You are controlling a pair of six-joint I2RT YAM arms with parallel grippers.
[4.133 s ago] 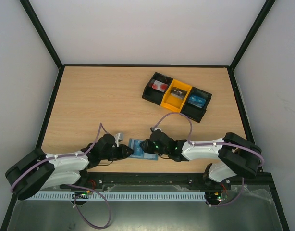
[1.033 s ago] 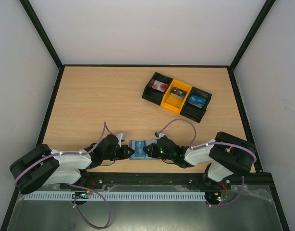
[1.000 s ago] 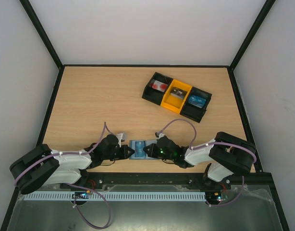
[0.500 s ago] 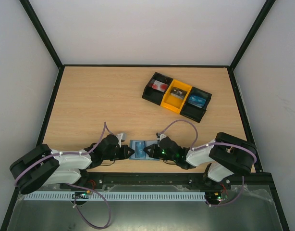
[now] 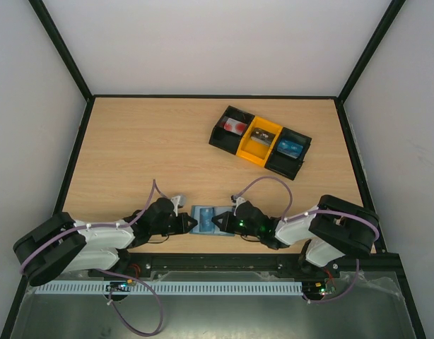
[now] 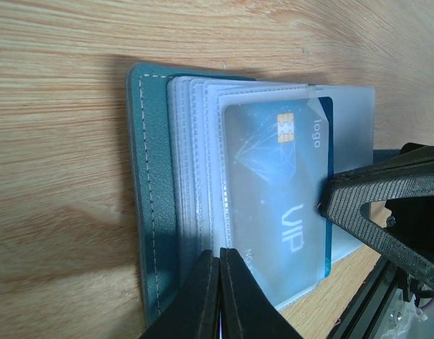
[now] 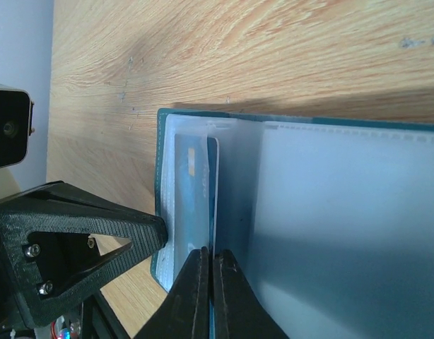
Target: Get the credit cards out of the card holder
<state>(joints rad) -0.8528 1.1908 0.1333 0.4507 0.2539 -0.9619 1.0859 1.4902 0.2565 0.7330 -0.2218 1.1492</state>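
Control: Overview first, biggest things down.

Operator: From where I sit, the wooden table fills the overhead view. Both arms lie low along its near edge, the left arm and the right arm reaching inward toward each other. Well apart from them, toward the far right, sits the black-and-yellow tray, set at an angle. I see a white card with red marks in its left bin, a dark grey card in the yellow middle bin and a bright blue card in the right bin.

Control: And the card holder?

Operator: The card holder lies open and flat on the table between the two grippers, near the front edge. On my left wrist feed its teal cover is undermost, with clear sleeves fanned on top. A VIP card with a gold chip rests in the top sleeve, one long edge poking out bare.

Control: Grippers?

Operator: The left gripper has its fingers pressed together, tips over the sleeves' edge; I cannot tell whether a sleeve is pinched. The right gripper is likewise closed tight, tips right at the VIP card's exposed edge; whether it nips the card I cannot tell.
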